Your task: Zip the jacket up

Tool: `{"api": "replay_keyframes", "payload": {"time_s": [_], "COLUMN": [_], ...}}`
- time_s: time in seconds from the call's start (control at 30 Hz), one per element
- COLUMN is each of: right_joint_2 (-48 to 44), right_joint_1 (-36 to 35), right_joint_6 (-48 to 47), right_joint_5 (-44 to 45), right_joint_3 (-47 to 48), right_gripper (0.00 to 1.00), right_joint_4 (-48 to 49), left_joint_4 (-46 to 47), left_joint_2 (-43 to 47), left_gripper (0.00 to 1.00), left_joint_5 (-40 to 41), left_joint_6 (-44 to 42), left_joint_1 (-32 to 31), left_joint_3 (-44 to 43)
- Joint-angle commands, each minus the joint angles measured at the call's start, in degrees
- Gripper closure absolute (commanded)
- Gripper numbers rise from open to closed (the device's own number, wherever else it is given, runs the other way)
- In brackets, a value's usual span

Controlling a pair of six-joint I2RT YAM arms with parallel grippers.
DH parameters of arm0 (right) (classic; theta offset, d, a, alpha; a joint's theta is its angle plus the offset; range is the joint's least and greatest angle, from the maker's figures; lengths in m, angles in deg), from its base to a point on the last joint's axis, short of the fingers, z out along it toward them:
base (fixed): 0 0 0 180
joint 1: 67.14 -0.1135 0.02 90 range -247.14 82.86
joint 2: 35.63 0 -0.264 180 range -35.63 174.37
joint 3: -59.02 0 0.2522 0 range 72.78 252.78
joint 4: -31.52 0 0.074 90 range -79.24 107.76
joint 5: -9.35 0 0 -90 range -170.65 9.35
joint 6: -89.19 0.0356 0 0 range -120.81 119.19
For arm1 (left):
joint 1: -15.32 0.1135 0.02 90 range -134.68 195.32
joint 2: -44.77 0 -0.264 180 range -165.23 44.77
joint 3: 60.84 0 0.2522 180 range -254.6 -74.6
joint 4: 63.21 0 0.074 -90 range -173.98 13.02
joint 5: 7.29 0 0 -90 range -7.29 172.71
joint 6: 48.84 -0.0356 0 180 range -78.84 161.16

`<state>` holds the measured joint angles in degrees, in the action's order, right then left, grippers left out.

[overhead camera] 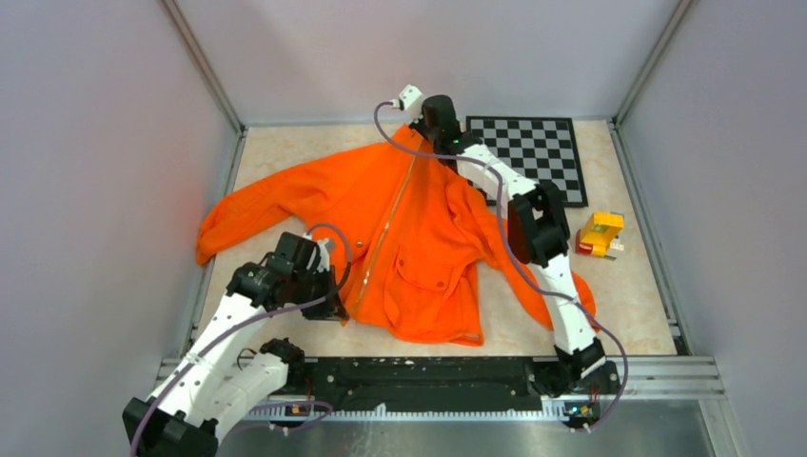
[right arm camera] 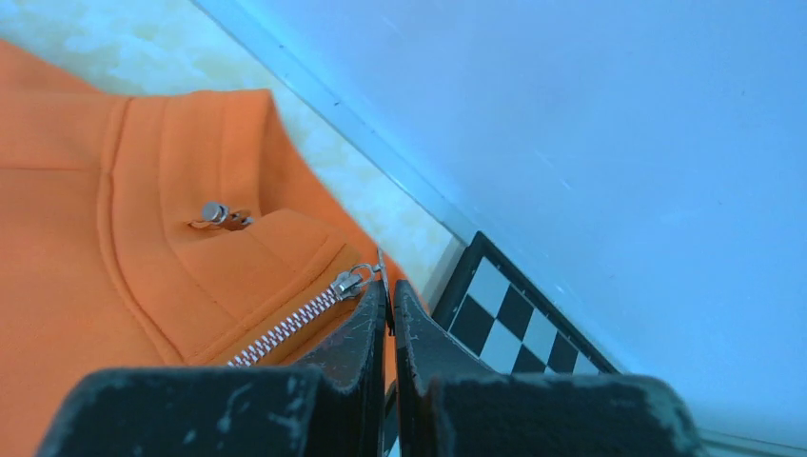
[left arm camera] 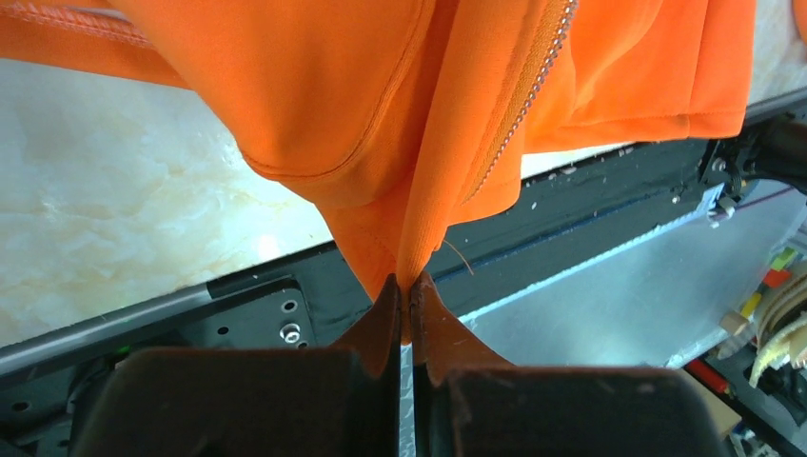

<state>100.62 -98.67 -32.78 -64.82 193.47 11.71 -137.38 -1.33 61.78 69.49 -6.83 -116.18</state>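
While the jacket (overhead camera: 409,238) is lying spread across the table (overhead camera: 276,152), collar toward twelve o'clock and hem toward six, the left gripper (left arm camera: 410,286) is pinching the hem beside the foot of the zipper (left arm camera: 519,105), its jaws pressed tight on the fabric. The right gripper (right arm camera: 390,290) is clamping the zipper pull (right arm camera: 379,269) at the collar, with the chessboard (overhead camera: 538,152) lying at two o'clock from the jacket.
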Motion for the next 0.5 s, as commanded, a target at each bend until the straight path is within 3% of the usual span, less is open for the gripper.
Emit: {"api": "replay_keyframes", "payload": {"time_s": [0.0, 0.1, 0.27, 0.3, 0.33, 0.4, 0.43, 0.47], "right_joint_2": [4.1, 8.4, 10.2, 9.6, 8.4, 4.2, 1.6, -0.4], "right_joint_1": [4.3, 4.9, 5.6, 5.5, 5.5, 5.4, 5.3, 5.3], "right_joint_6": [-2.6, -5.3, -3.4, -1.6, 0.4, 6.1, 8.8, 11.2], "right_joint_5": [-0.1, -0.5, -6.9, -8.5, -10.0, -10.1, -10.9, -12.0], "right_joint_3": [11.1, 17.6, 20.0, 20.3, 19.7, 12.3, 8.9, 6.5], "right_gripper": [1.0, 1.0, 0.99, 0.85, 0.65, 0.41, 0.33, 0.14], "right_joint_4": [3.9, 3.7, 6.3, 4.0, 2.6, 4.5, 5.4, 4.9], "left_joint_4": [-6.0, -6.4, -3.4, -2.7, -2.2, -1.4, -1.1, -0.1], "left_joint_2": [-1.0, -2.1, -5.8, -7.0, -8.1, -9.3, -9.3, -8.8], "left_gripper": [1.0, 1.0, 1.0, 1.0, 0.89, 0.58, 0.48, 0.4], "left_joint_5": [3.6, 4.2, 4.8, 3.9, 2.9, 2.0, 2.9, 2.9], "left_joint_6": [-0.3, -0.4, -0.6, -0.6, -1.1, -1.6, -1.5, -1.6], "left_joint_1": [0.0, 0.1, 0.1, 0.2, 0.1, 0.2, 0.2, 0.1], "left_joint_3": [-2.9, -3.3, -4.7, -5.4, -5.8, -5.7, -5.6, -5.3]}}
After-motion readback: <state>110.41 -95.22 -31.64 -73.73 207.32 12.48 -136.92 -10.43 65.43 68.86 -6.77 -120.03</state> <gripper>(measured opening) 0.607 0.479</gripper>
